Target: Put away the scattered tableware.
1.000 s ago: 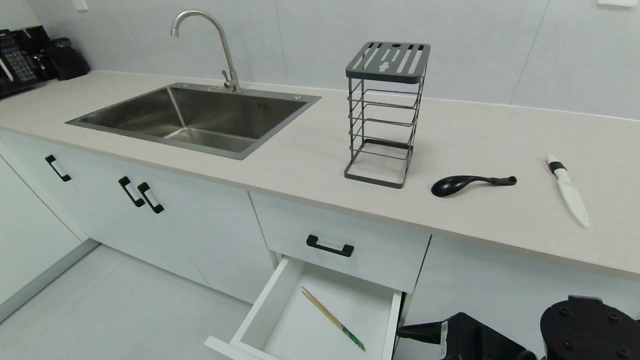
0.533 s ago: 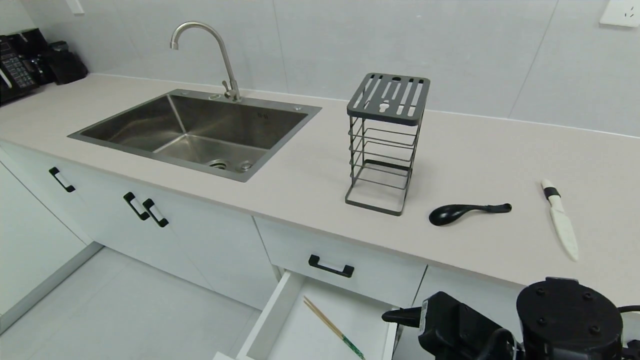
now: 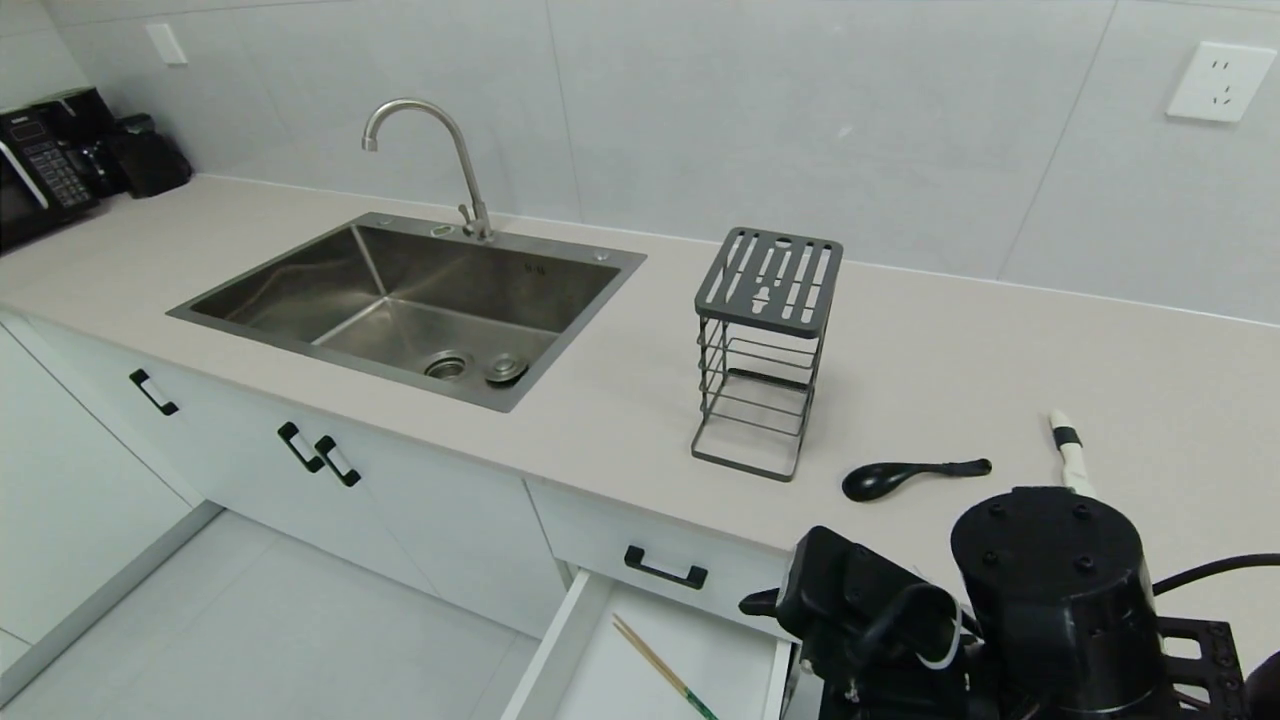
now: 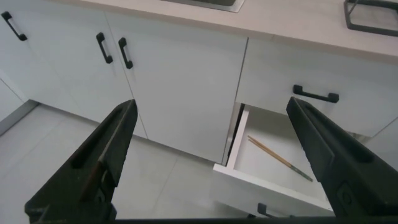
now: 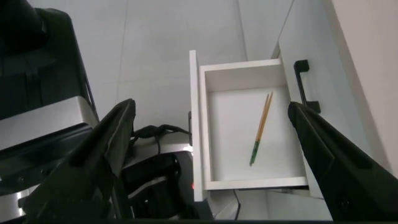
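The black plastic spoon [image 3: 905, 477] lies flat on the pale stone counter [image 3: 620, 400], just to the right of the dark wire rack with the slotted top [image 3: 765, 350]. The white knife with a black band [image 3: 1068, 455] lies farther right of the rack, past the spoon. Below the rack and a bit in front of it, the white drawer [image 3: 545, 660] is pulled out. A pair of wooden chopsticks with green tips [image 5: 261, 134] rests inside it.

The left gripper [image 4: 210, 106] hangs over the floor in front of the cupboards, left of the rack. Its fingers are spread wide and hold nothing. The right gripper [image 5: 210, 107] is above the drawer, also spread wide and holding nothing.

The spoon looks like the next thing to pick up, and the right arm is on its side. It should come straight down and pinch the thin handle across its middle, not the round, slippery bowl. The spoon should be lifted clear before it goes to the drawer, so it does not bump the rack.
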